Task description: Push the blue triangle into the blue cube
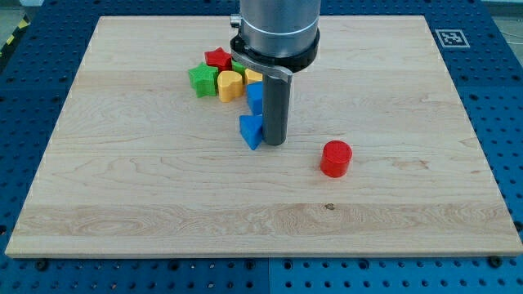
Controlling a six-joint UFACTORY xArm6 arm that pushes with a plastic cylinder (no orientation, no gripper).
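The blue triangle (251,131) lies on the wooden board just below the blue cube (255,97), the two close together or touching. My tip (274,144) stands right against the blue triangle's right side, at its lower end. The rod hides part of the cube's right edge.
A cluster sits above the cube: a red star (218,58), a green block (203,80), a yellow heart (230,84) and a yellow block (253,76) partly under the arm. A red cylinder (336,158) stands to the view's right of my tip.
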